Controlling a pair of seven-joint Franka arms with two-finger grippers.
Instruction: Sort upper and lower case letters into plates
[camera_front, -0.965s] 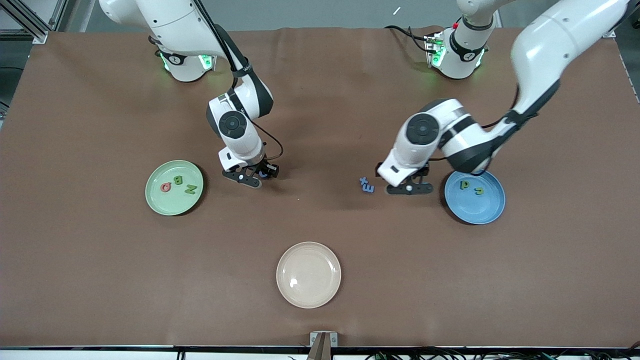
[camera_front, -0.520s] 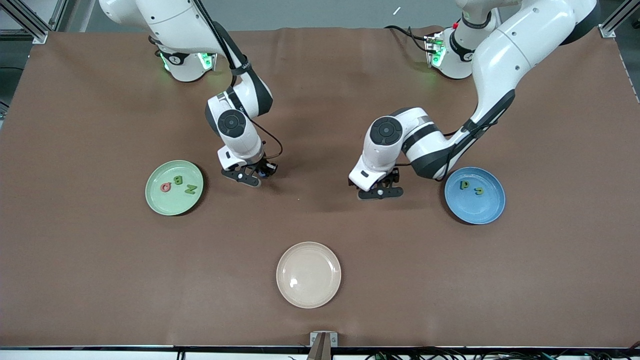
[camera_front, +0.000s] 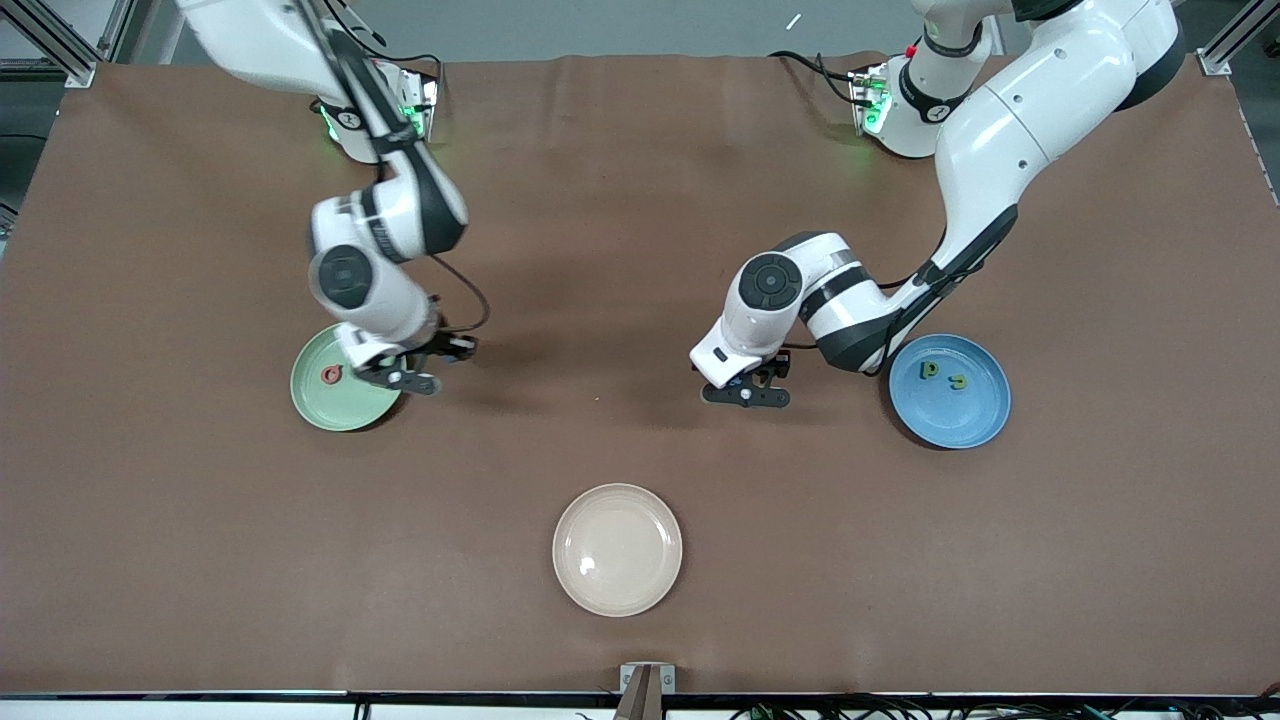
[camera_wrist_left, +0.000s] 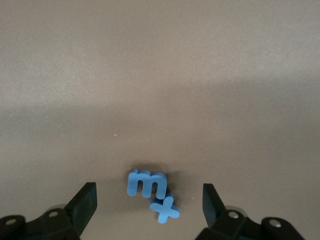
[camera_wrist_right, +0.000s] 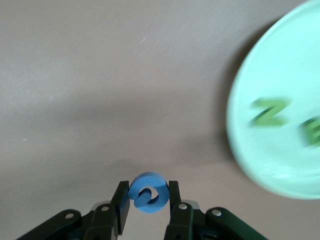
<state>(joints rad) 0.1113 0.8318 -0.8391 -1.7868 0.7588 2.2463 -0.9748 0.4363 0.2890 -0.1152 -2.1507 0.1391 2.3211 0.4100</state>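
Observation:
My right gripper (camera_front: 408, 378) hangs over the edge of the pale green plate (camera_front: 322, 406) on the side toward the table's middle, shut on a round blue letter (camera_wrist_right: 146, 182). In the right wrist view the gripper (camera_wrist_right: 147, 196) holds the letter flat, and the green plate (camera_wrist_right: 270, 160) carries green letters (camera_wrist_right: 270, 112). A red letter (camera_front: 330, 374) also lies on it. My left gripper (camera_front: 745, 393) is open and low over a blue "m" (camera_wrist_left: 146, 183) and a blue "x" (camera_wrist_left: 164, 208), which lie between its fingers (camera_wrist_left: 86, 197). The sky blue plate (camera_front: 950, 422) holds two green letters (camera_front: 930, 369).
A cream-beige plate (camera_front: 617, 580) sits nearer the front camera, at the table's middle. The brown table cover (camera_front: 640, 250) is bare between the arms.
My right arm carried the blue letter from the table's middle to the green plate's edge. My left gripper swung from beside the blue plate to over the "m" and "x", then settled.

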